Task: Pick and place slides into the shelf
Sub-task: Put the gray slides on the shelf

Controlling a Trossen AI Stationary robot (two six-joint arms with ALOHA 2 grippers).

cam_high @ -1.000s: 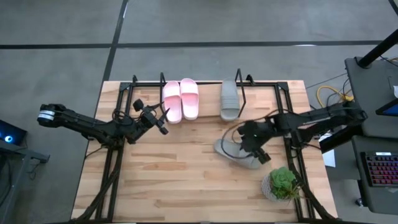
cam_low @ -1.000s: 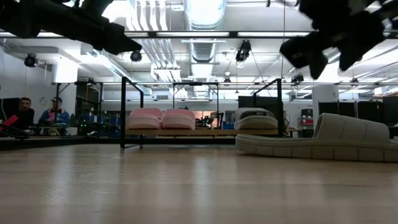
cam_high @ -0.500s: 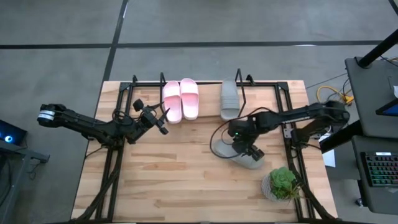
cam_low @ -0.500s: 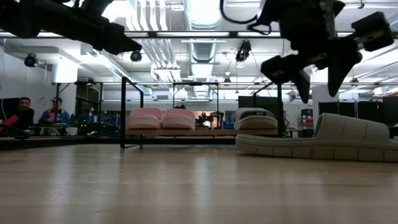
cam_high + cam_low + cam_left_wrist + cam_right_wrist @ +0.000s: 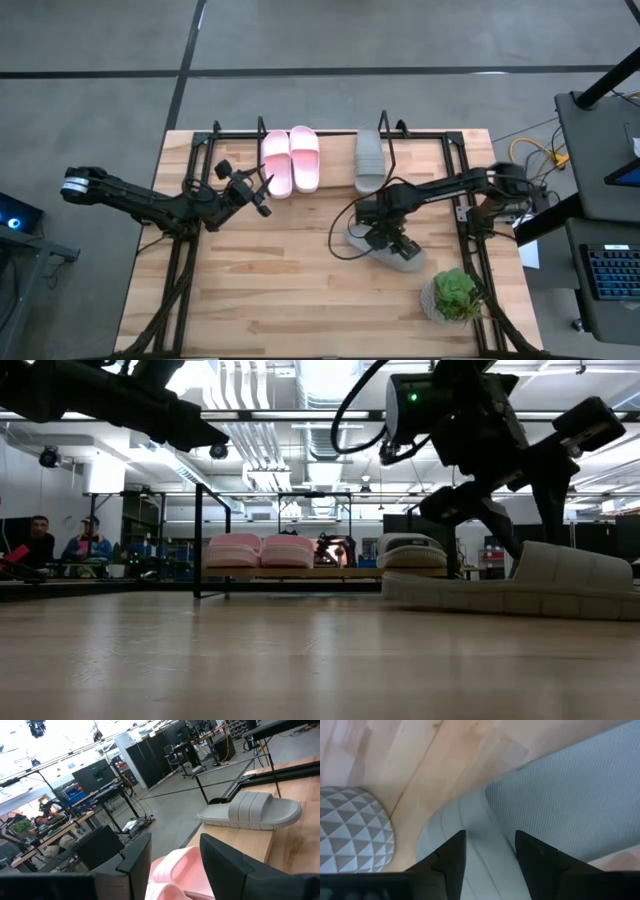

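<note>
Three slides already sit in the shelf point(image 5: 392, 135) at the far edge of the surface point(image 5: 280, 290): two pale pink slides point(image 5: 291, 160) side by side, and one grey slide point(image 5: 369, 160) next to them. A fourth, the loose grey slide point(image 5: 385, 249), lies flat out on the boards, just beside the potted plant point(image 5: 455, 295).

In the high view the right gripper point(image 5: 385, 235) is down over this loose slide. Its wrist view shows the two dark fingers point(image 5: 447, 855) parted, with the strap's rounded ridge in the gap between them and nothing yet clamped. From table height the fingers reach down to the strap, though whether they touch it cannot be told.

Risks from here, as I judge them: the rubber strap is soft and curved, so a closing pinch set off-centre could slip off the ridge or catch only its edge, leaving the slide to droop or drop on the lift. A swing toward the plant could knock it (it stands close). The free slot beside the shelved grey slide is bounded by the pink pair, which a tilted sole could snag.

The left gripper point(image 5: 262, 196) waits near the pink pair, fingers apart and empty.
</note>
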